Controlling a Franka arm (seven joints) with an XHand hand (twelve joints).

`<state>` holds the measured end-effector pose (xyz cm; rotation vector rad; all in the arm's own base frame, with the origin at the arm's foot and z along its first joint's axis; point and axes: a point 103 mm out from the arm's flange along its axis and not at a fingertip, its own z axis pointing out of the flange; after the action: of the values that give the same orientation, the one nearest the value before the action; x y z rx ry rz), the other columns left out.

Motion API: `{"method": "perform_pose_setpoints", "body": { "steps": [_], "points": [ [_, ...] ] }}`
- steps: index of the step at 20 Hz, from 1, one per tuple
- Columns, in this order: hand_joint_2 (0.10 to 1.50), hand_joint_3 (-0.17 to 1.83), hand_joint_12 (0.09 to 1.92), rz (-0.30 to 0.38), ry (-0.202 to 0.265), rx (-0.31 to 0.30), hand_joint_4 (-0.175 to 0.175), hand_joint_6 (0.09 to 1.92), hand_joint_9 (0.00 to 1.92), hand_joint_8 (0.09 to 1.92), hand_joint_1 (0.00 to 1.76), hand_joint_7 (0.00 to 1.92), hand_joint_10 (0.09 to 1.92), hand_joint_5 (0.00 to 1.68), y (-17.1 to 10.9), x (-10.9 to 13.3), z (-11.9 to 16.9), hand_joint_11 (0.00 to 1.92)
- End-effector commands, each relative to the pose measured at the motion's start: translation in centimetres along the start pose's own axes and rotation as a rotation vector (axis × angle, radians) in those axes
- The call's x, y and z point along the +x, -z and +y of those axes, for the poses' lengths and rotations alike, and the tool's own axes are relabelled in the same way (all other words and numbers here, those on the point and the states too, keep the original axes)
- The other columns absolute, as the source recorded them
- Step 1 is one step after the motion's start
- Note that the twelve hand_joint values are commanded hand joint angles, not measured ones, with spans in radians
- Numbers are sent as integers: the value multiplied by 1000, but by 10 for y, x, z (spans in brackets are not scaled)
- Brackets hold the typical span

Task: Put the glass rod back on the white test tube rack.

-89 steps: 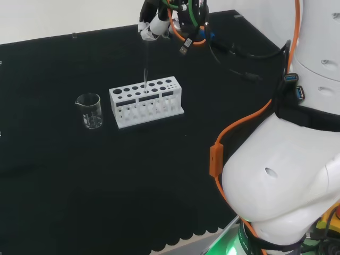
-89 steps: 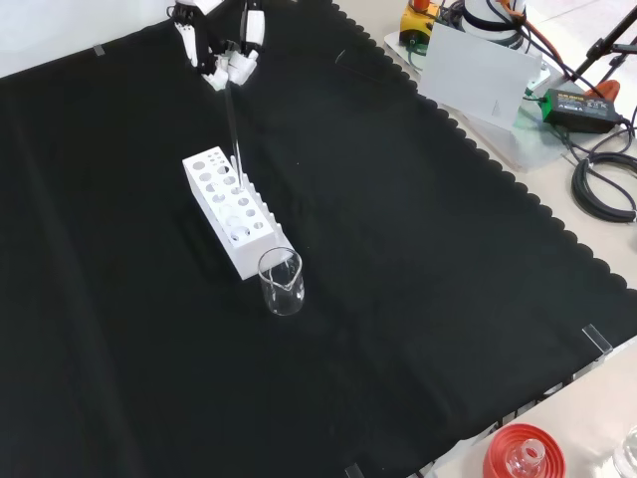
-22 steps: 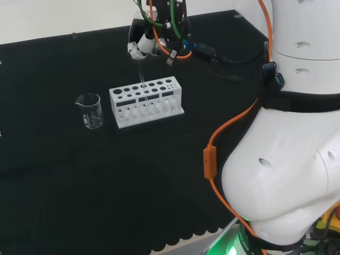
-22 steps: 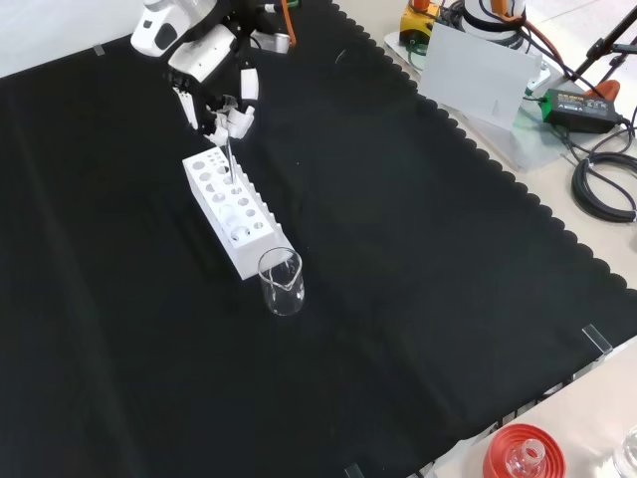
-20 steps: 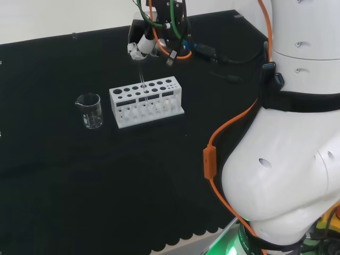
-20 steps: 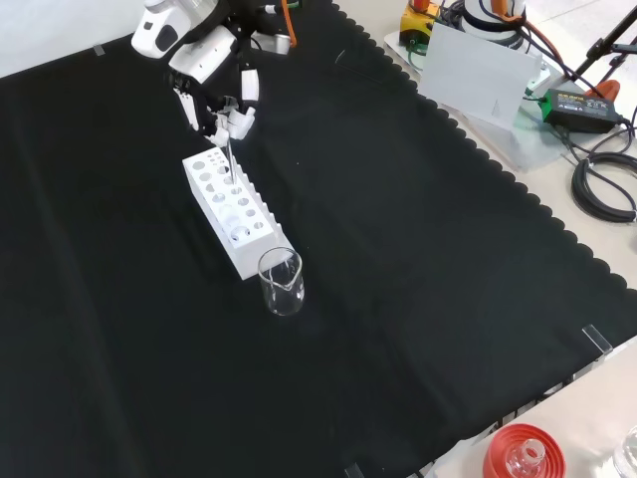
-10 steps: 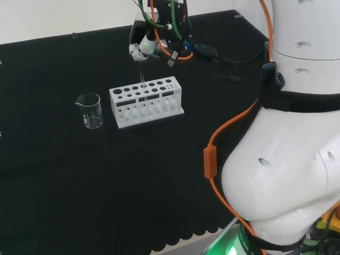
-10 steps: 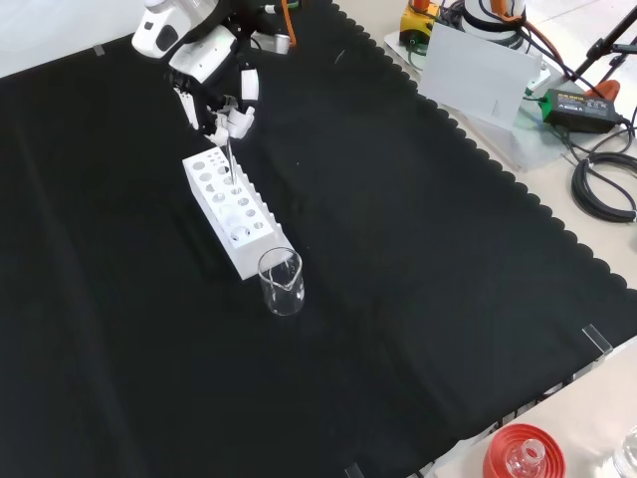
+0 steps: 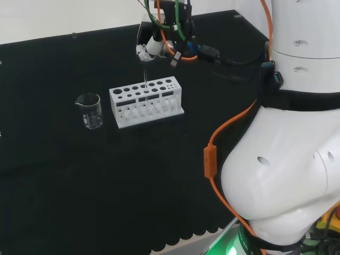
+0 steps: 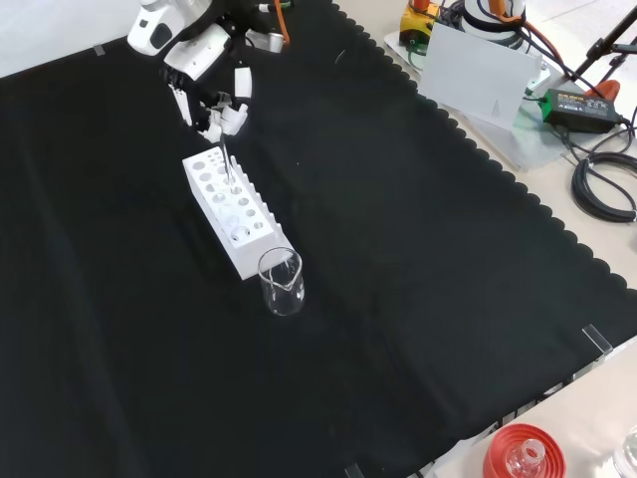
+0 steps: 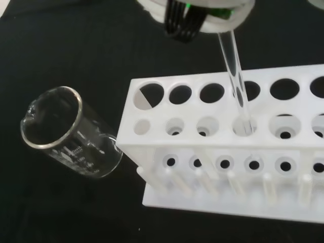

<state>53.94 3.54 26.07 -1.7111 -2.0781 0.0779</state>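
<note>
Standing near upright, glass rod (image 11: 237,81) has its lower end in a hole of the white test tube rack (image 9: 146,101). Hand (image 10: 213,108), upper left of the front view, sits at the rod top. Its fingers pinch the rod.

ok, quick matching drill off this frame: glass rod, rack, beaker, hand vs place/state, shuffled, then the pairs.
Column 1:
1. glass rod
2. white test tube rack
3. beaker
4. hand

Column 2:
A. stands empty on the cloth off one end of the rack
B. above the rack, clear of its top
C. standing in a rack hole
D. sits on the black cloth, with rows of round holes on top

Pairs: 1-C, 2-D, 3-A, 4-B
</note>
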Motion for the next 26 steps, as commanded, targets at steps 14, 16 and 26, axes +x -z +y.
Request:
{"method": "perform_pose_setpoints", "body": {
  "steps": [14,16,26],
  "points": [
    [770,570,729,2,24,19,-175,733,1767,1013,1306,1217,550,1057,-3,11,19,1620],
    [770,570,729,4,22,23,-175,733,1767,1013,1306,1217,551,1057,-5,9,19,1620],
    [769,572,729,18,15,15,-175,736,1767,1013,1306,1217,551,1056,2,4,13,1620]
  ]
}}
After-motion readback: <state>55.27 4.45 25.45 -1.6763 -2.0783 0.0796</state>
